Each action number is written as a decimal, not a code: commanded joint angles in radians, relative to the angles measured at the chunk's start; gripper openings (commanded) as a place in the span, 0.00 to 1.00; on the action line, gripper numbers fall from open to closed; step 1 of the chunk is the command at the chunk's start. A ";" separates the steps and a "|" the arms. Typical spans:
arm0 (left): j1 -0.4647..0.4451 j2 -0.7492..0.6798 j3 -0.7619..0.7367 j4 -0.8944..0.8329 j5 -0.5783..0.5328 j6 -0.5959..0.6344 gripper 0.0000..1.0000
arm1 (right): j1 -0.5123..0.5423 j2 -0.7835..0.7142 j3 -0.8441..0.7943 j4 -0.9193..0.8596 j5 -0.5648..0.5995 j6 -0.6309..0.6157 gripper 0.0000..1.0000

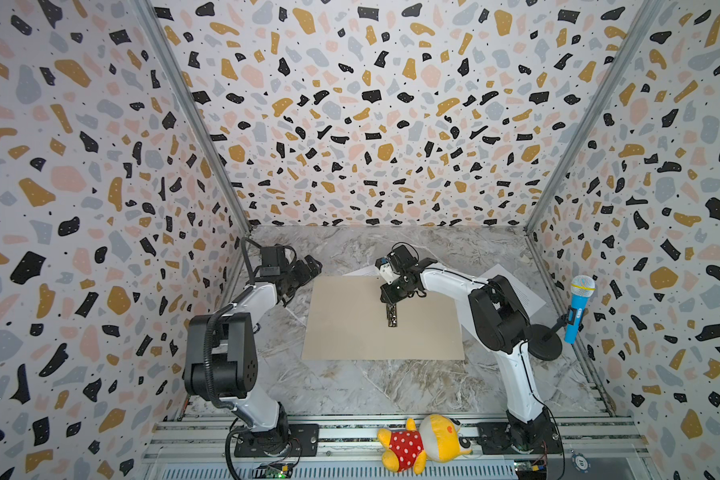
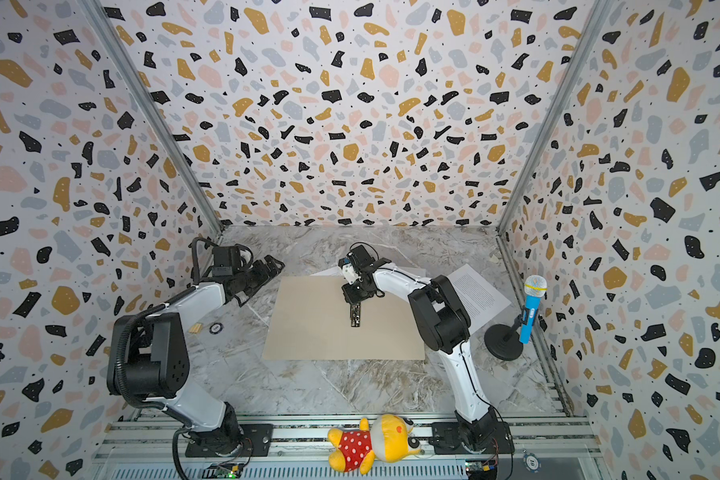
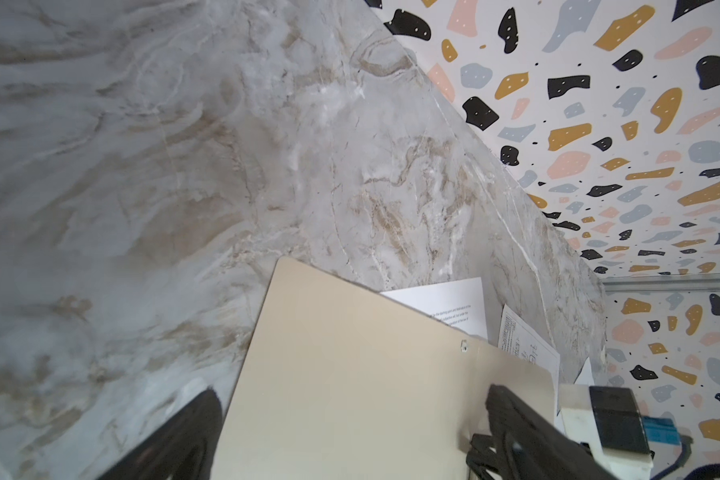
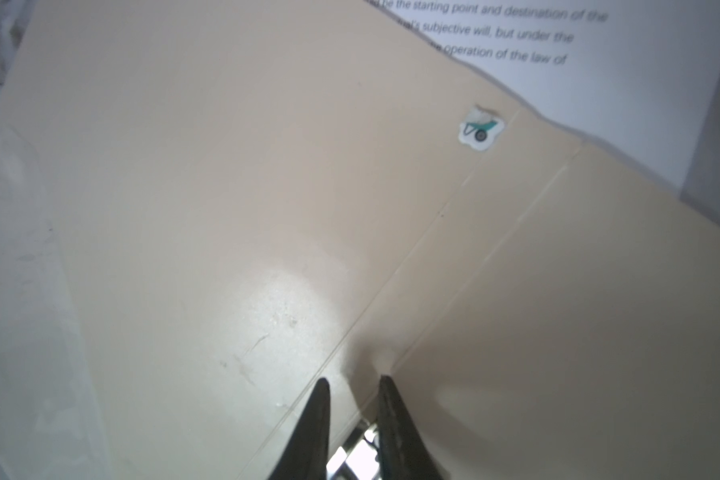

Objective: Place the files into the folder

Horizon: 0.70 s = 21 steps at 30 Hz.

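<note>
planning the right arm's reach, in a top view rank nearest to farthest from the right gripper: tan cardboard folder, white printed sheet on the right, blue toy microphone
1. Tan cardboard folder: directly under the right gripper.
2. White printed sheet: off to the right.
3. Blue toy microphone: farther right still.

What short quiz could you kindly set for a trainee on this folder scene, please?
1. True or false: the folder lies open and flat on the table.
2. Which arm's jaws hang over the folder's metal clip? A) left B) right C) neither
3. How many paper sheets lie on the folder's open face?

Key: 1 true; 2 B, the right gripper; 3 none, the sheets that show lie on the table, outside the folder.
</note>
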 commanded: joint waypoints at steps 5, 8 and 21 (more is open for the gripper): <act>-0.062 0.063 0.090 -0.003 0.019 0.011 0.99 | -0.017 -0.092 0.007 0.045 -0.001 0.023 0.52; -0.103 0.113 0.145 -0.037 0.032 0.033 0.97 | -0.053 -0.099 0.025 0.077 -0.021 0.039 0.59; -0.173 0.279 0.304 -0.164 -0.004 0.090 0.94 | -0.181 0.090 0.277 0.109 -0.123 0.035 0.85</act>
